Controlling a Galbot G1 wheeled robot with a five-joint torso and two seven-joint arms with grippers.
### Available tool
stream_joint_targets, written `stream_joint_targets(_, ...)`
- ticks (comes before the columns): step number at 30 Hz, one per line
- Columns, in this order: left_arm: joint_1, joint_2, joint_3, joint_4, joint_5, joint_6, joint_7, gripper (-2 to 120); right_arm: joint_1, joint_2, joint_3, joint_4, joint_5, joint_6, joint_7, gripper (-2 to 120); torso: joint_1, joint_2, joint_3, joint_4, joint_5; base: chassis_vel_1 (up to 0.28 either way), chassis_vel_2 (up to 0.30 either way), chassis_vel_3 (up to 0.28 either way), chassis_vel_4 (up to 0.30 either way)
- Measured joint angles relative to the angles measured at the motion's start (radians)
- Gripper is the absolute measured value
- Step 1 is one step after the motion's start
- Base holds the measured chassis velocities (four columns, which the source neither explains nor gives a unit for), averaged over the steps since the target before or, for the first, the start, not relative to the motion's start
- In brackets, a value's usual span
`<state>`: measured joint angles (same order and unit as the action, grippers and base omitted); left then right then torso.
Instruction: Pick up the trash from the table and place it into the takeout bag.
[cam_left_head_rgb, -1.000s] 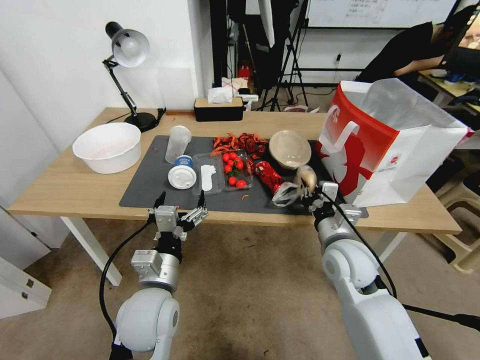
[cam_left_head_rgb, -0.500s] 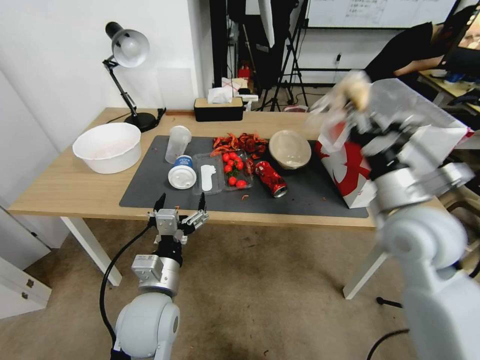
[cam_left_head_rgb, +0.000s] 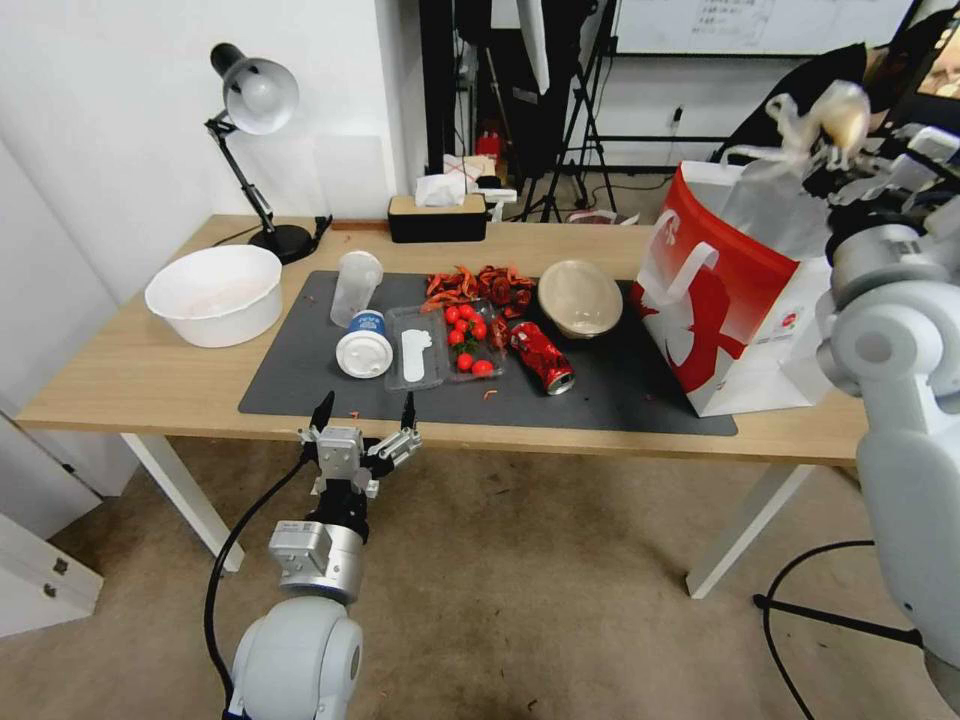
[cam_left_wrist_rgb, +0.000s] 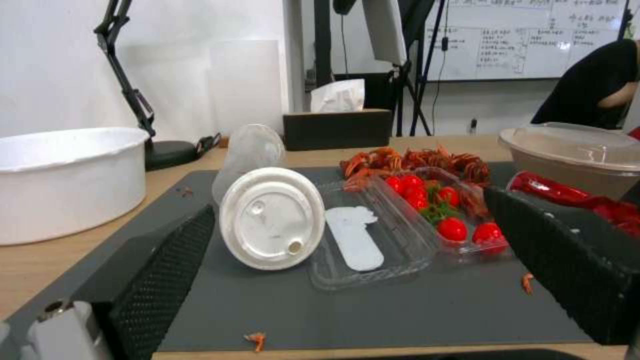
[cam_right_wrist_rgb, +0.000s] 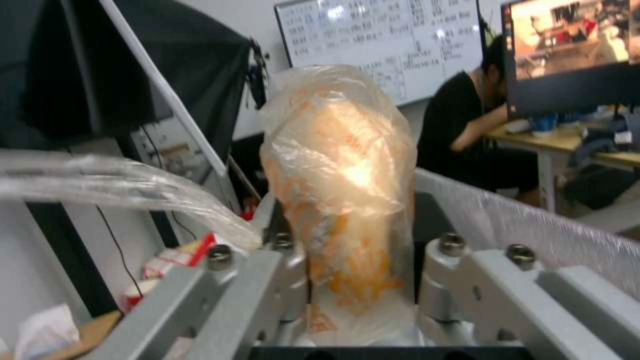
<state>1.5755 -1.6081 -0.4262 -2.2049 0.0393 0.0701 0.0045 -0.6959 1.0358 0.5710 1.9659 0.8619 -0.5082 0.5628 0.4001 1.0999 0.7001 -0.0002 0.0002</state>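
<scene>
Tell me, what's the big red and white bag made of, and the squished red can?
The takeout bag looks like stiff paper: matte, boxy, with sharp folds, flat white handles and a shiny silvery lining. The red drink can looks like thin metal: glossy, dented and crumpled, lying on the dark mat.

This looks like an office or lab room set up for recording: a wall-mounted whiteboard covered in writing (cam_left_wrist_rgb: 527, 45), black tripod stands (cam_left_head_rgb: 570, 150), a long light-wood desk with white legs (cam_left_head_rgb: 130, 380), a black desk lamp (cam_left_head_rgb: 250, 150), and a mottled brown floor (cam_left_head_rgb: 520, 580). A lit computer monitor (cam_right_wrist_rgb: 567, 45), somewhat blurred, stands behind.
</scene>
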Motion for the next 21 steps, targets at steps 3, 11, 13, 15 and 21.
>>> stream_joint_targets(3, 0.003, 0.0, 0.001, 0.002, 0.004, -0.006, 0.0, 100, -0.002, 0.006, 0.0, -0.009, -0.011, -0.035, 0.002, 34, 0.0, 0.0, 0.0, 0.0003, -0.0001, 0.0, 0.0, 0.0, 0.0)
stream_joint_targets(11, 0.006, 0.0, 0.003, 0.008, 0.009, -0.018, 0.001, 100, -0.015, -0.005, 0.008, -0.008, -0.024, -0.077, -0.004, 61, 0.0, 0.0, 0.0, 0.0001, -0.0002, 0.0, 0.0, 0.0, 0.0)
stream_joint_targets(13, 0.006, 0.0, 0.005, 0.011, 0.011, -0.022, 0.001, 100, -0.021, -0.011, 0.014, -0.005, -0.026, -0.089, -0.006, 69, 0.0, 0.0, 0.0, 0.0002, -0.0002, 0.0, 0.0, 0.0, 0.0)
stream_joint_targets(15, 0.006, 0.0, 0.008, 0.013, 0.013, -0.026, 0.001, 100, -0.032, -0.02, 0.02, 0.0, -0.03, -0.105, -0.012, 80, 0.0, 0.0, 0.0, 0.0001, -0.0002, 0.0, 0.0, 0.0, 0.0)
stream_joint_targets(21, 0.006, 0.0, 0.013, 0.019, 0.017, -0.037, 0.0, 100, -0.051, -0.029, 0.027, 0.008, -0.032, -0.115, -0.02, 96, 0.0, 0.0, 0.0, 0.0001, -0.0003, 0.0, 0.0, 0.0, 0.0)
